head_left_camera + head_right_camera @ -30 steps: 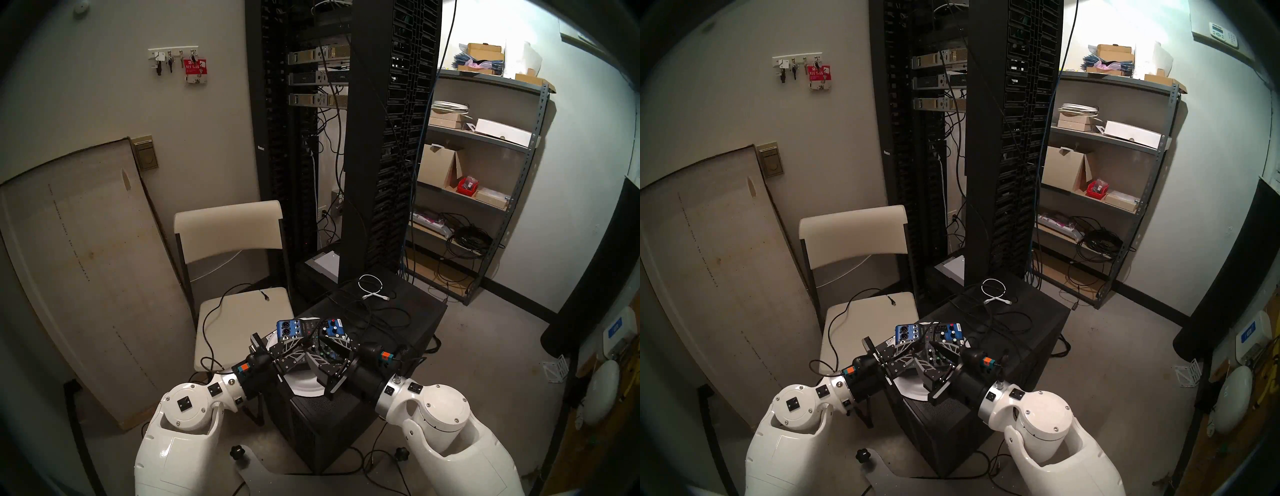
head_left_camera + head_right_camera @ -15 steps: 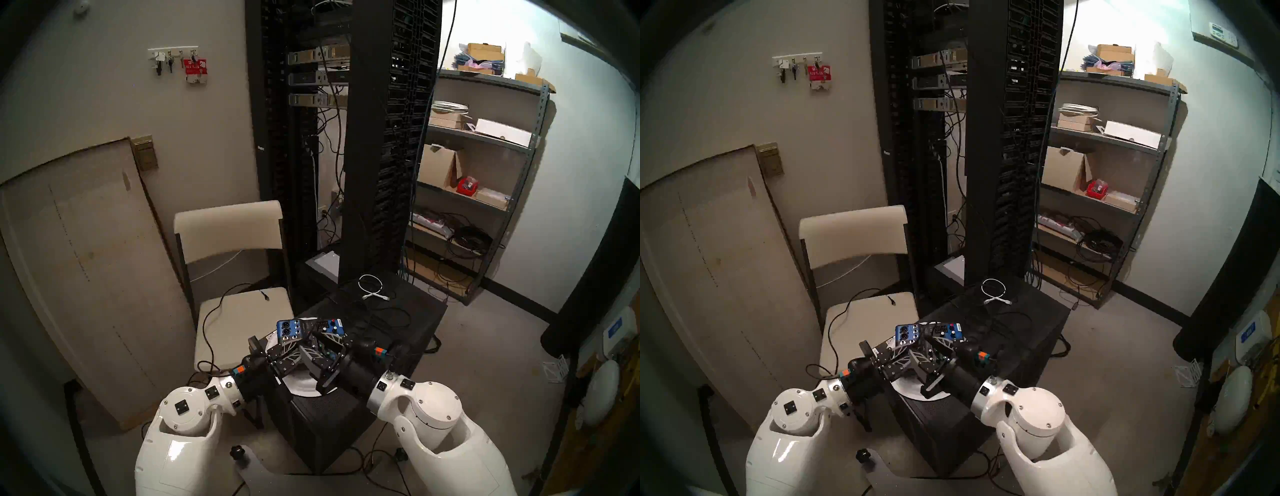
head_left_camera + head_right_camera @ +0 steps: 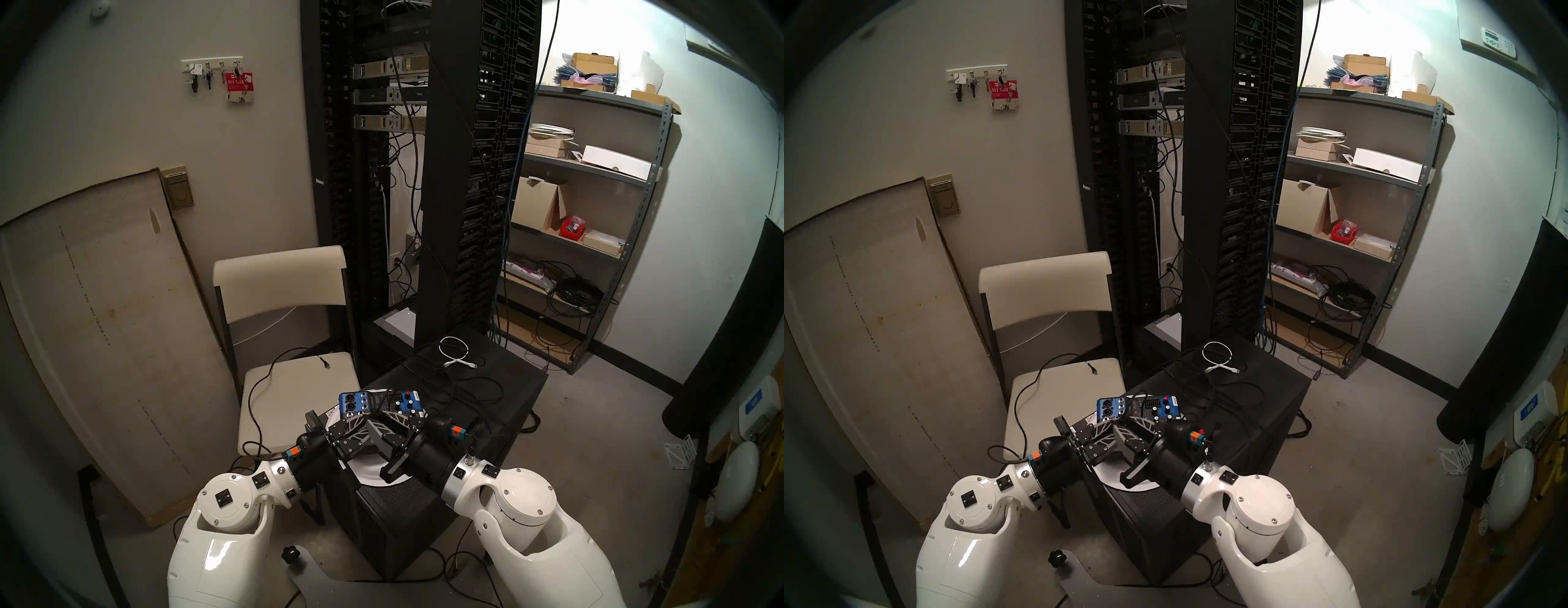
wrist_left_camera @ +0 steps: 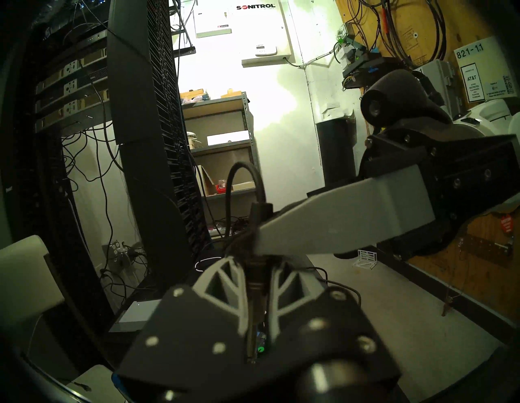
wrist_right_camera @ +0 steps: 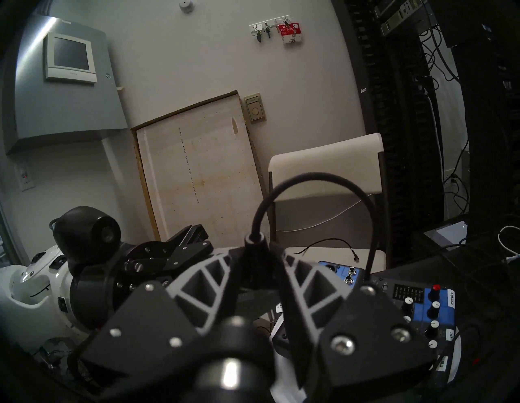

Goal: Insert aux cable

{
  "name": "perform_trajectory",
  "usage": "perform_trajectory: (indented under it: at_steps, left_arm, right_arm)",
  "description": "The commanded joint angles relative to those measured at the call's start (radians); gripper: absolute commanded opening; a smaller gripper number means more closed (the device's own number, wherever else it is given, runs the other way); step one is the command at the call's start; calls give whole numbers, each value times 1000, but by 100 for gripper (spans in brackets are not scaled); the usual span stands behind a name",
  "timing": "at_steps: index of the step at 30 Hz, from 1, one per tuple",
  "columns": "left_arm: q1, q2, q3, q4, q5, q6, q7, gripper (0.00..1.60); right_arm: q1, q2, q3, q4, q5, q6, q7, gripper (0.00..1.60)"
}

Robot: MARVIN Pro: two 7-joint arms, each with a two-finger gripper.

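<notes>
The left claw (image 4: 254, 284) is pinching the aux cable (image 4: 244, 180) by its stiff metal plug. The right claw (image 5: 257, 253) is closing around the plug's rubber collar just above. The thin cord looks light and floppy, so the rigid plug is the safer hold.

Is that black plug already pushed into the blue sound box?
Not yet. The plug stands upright, pinched in the left gripper above the sound box.

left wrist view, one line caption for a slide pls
Left hand shut on the aux cable plug, right hand's finger closing in beside it, server rack behind.
</notes>
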Motion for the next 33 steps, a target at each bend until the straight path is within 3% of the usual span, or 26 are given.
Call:
perform_trajectory:
  at_steps: [1, 7, 9, 10, 16, 17, 18, 27, 29, 33]
  left_arm:
    - [-4, -11, 2, -16, -15, 3, -1, 0]
    - [-4, -16, 6, -14, -17, 14, -4, 0]
    - [-3, -18, 7, -14, -18, 19, -3, 0]
    - [-3, -19, 6, -14, -19, 21, -3, 0]
    - [-3, -17, 6, -22, -24, 67, -5, 0]
    - [-4, -14, 6, -19, -20, 62, -5, 13]
    - [-5, -13, 5, -16, -25, 68, -8, 45]
    - [4, -3, -9, -15, -21, 81, -7, 77]
    - [7, 0, -17, -15, -20, 82, -4, 138]
    - [17, 17, -34, -25, -16, 97, -14, 157]
  right_arm:
    - [19, -23, -4, -7, 5, -20, -5, 72]
    - [23, -28, -11, -6, -1, -32, -15, 55]
    - [28, -26, -16, -3, -4, -34, -13, 32]
    - [28, -26, -18, -2, -6, -37, -14, 0]
    - [32, -25, -25, 9, -13, -52, -15, 0]
    - [34, -28, -25, 11, -15, -56, -18, 0]
    - [36, -29, -26, 13, -16, -57, -19, 0]
    - [55, -43, -41, 54, -51, -97, -25, 0]
    - [60, -49, -44, 65, -58, -104, -29, 0]
    - [72, -60, -48, 89, -74, -117, -39, 0]
